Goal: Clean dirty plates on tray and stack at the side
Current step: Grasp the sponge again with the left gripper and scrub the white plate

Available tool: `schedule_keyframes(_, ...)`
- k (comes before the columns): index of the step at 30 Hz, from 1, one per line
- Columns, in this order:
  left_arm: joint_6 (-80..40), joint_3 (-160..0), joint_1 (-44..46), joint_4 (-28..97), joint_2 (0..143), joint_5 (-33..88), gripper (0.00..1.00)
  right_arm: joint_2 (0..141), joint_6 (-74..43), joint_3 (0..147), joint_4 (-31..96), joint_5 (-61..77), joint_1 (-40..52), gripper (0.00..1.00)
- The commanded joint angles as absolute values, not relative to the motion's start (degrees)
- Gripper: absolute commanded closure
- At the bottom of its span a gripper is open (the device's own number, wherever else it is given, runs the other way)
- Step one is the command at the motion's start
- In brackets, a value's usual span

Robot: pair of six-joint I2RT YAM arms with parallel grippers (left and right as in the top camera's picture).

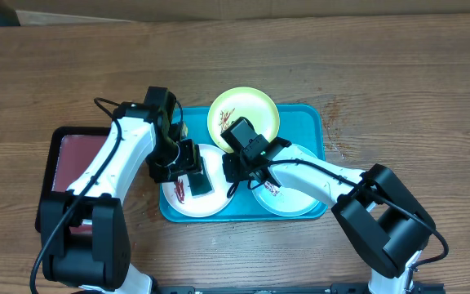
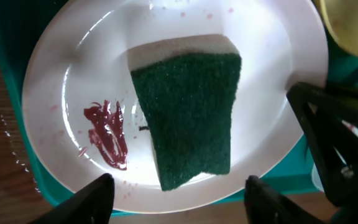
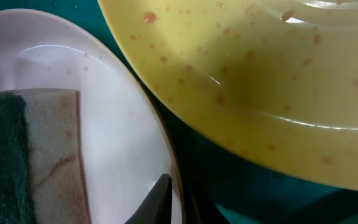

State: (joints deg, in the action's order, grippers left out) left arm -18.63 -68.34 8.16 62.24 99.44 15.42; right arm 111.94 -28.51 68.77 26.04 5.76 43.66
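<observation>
Sponge (image 2: 188, 115) is lying green side up on the white plate (image 2: 61, 74), just beside a red smear (image 2: 107, 134). Left claw (image 2: 179, 198) hangs over it spread wide, gripping nothing. Right claw (image 1: 237, 170) is at that plate's rim, and it's nearly closed. All three plates are on the tray (image 1: 312, 122): yellow-green plate (image 1: 255, 110) at the back, mint plate (image 1: 290, 202) front right.
</observation>
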Motion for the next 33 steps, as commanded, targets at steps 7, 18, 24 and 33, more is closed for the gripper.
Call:
schedule_keyframes(7,-25.8,-64.0,9.0,54.6,99.7,16.1,0.33,112.0,-28.6,68.3,25.5,6.3,43.8,0.89)
schedule_keyframes(18,-33.7,-63.3,13.4,52.4,99.7,6.5,0.38,112.0,-28.6,68.3,25.6,6.2,43.8,0.89)
schedule_keyframes(24,-34.9,-61.0,13.4,49.6,99.8,5.8,0.35,112.0,-28.6,68.3,25.9,6.2,43.8,0.89)
schedule_keyframes(33,-35.0,-60.8,13.6,48.8,99.8,6.2,0.48,112.0,-28.6,68.3,25.8,6.1,43.8,0.88)
